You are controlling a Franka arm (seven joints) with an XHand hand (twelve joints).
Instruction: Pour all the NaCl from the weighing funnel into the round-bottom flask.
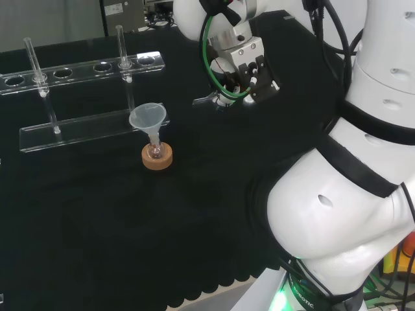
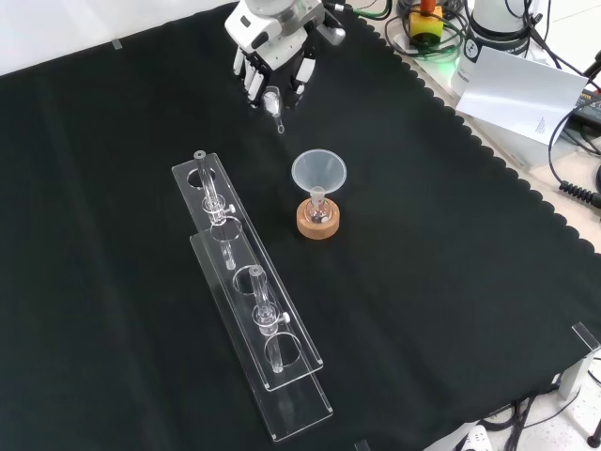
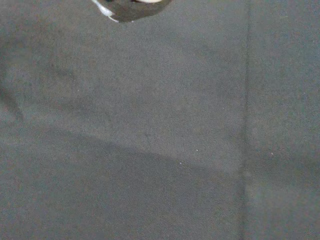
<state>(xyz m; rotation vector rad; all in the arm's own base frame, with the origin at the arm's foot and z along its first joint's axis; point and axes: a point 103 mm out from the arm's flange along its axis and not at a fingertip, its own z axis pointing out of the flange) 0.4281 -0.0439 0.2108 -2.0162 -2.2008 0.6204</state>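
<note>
Weighing funnel (image 2: 273,103) pinched in curled robot hand (image 2: 272,68), flask (image 2: 316,212) well apart

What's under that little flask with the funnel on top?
A round cork ring sits under the flask, holding it up on the black cloth. The flask's bottom is hidden inside the ring.

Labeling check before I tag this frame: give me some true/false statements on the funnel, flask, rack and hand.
1. A funnel sits in the neck of the flask. True.
2. The flask stands on a red ribbed ring. False: it stands on a cork ring.
3. The hand is right over the funnel. False: in the front view it is farther back and to the left.
4. The hand holds a small clear piece. True.
5. The clear rack lies left of the flask in the front view. True.
</note>
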